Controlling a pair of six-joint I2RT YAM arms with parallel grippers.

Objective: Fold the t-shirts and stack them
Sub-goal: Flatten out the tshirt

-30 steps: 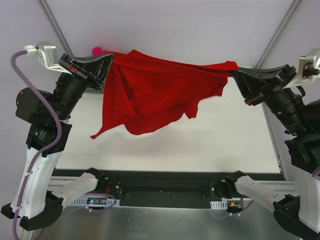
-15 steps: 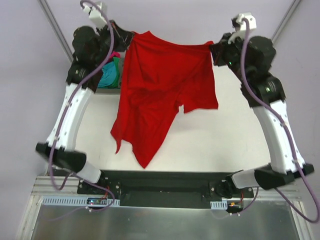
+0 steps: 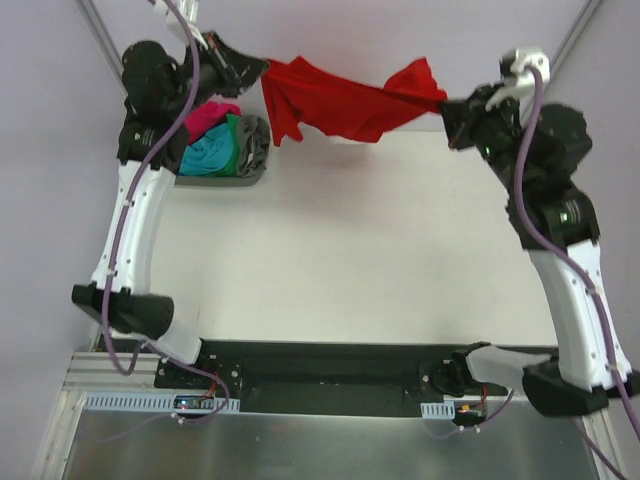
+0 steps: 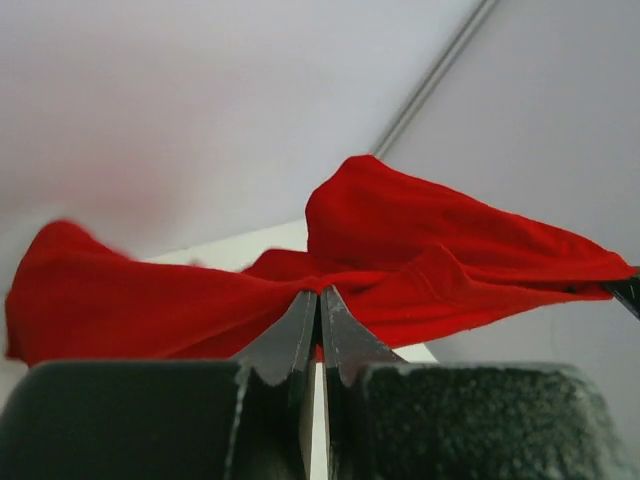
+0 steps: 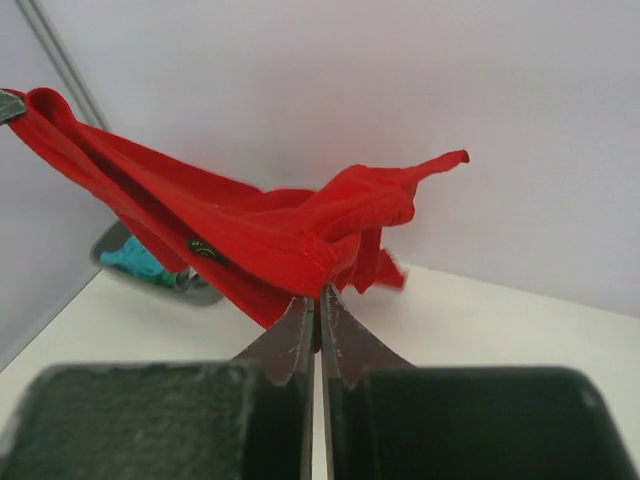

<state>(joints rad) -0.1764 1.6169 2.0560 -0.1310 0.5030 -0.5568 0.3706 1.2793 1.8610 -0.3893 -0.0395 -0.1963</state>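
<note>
A bright red t-shirt (image 3: 340, 98) hangs stretched in the air over the table's far edge, held at both ends. My left gripper (image 3: 258, 72) is shut on its left end, and my right gripper (image 3: 447, 103) is shut on its right end. In the left wrist view the red t-shirt (image 4: 400, 260) bunches at the closed tips of the left gripper (image 4: 319, 292). In the right wrist view the red t-shirt (image 5: 270, 235) spreads from the closed right gripper (image 5: 318, 292). Magenta, teal, green and grey t-shirts (image 3: 215, 140) lie piled in a tray.
The grey plastic tray (image 3: 225, 179) stands at the table's far left, just below my left arm; the tray (image 5: 200, 290) also shows behind the shirt in the right wrist view. The white table (image 3: 350, 260) stretches toward the arm bases.
Both arms have swung the red t-shirt toward the far edge. It hung down over the table before and now is pulled nearly level between the grippers. The tray of shirts is uncovered.
</note>
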